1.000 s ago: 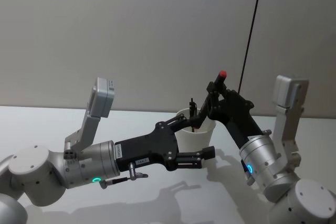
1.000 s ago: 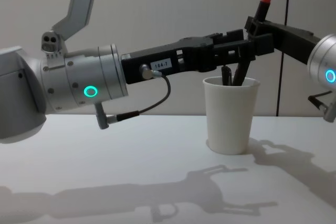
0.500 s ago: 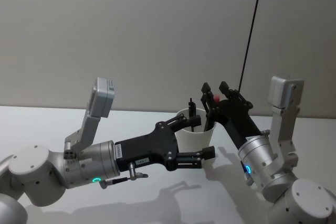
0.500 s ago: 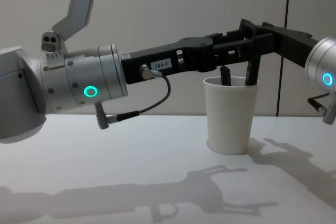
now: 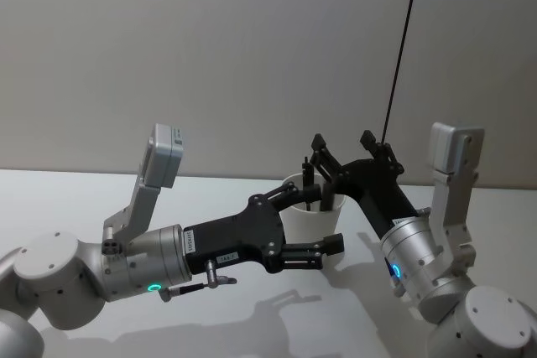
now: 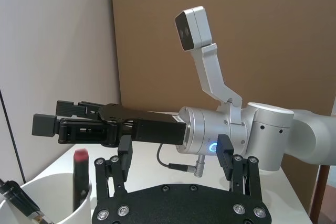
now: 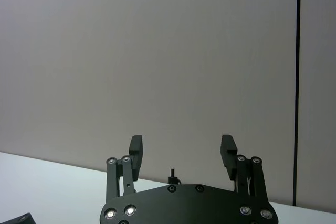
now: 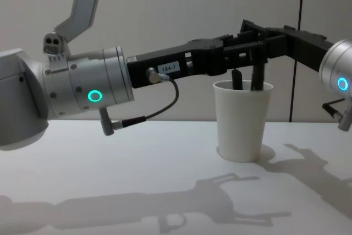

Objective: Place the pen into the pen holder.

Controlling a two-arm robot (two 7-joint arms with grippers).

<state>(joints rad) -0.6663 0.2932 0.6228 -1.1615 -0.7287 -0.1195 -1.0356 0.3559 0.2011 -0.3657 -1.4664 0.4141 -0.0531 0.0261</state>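
Observation:
The pen holder, a white paper cup (image 8: 243, 120), stands on the table and also appears in the head view (image 5: 317, 217). The pen, a black marker with a red end (image 6: 80, 167), stands inside the cup, and its dark shaft (image 8: 257, 76) rises above the rim. My right gripper (image 5: 344, 142) hovers just above the cup, open, with nothing between its fingers (image 7: 182, 150). My left gripper (image 5: 312, 220) reaches in from the left and sits open close beside the cup (image 6: 173, 153).
A second thin black pen (image 8: 236, 79) leans inside the cup. The white table (image 8: 137, 180) stretches wide in front and to the left. A grey wall with a black vertical line (image 8: 301, 42) stands behind.
My right gripper has opened and let go of the marker. The marker has dropped from above the rim down into the cup. The left arm has not moved.

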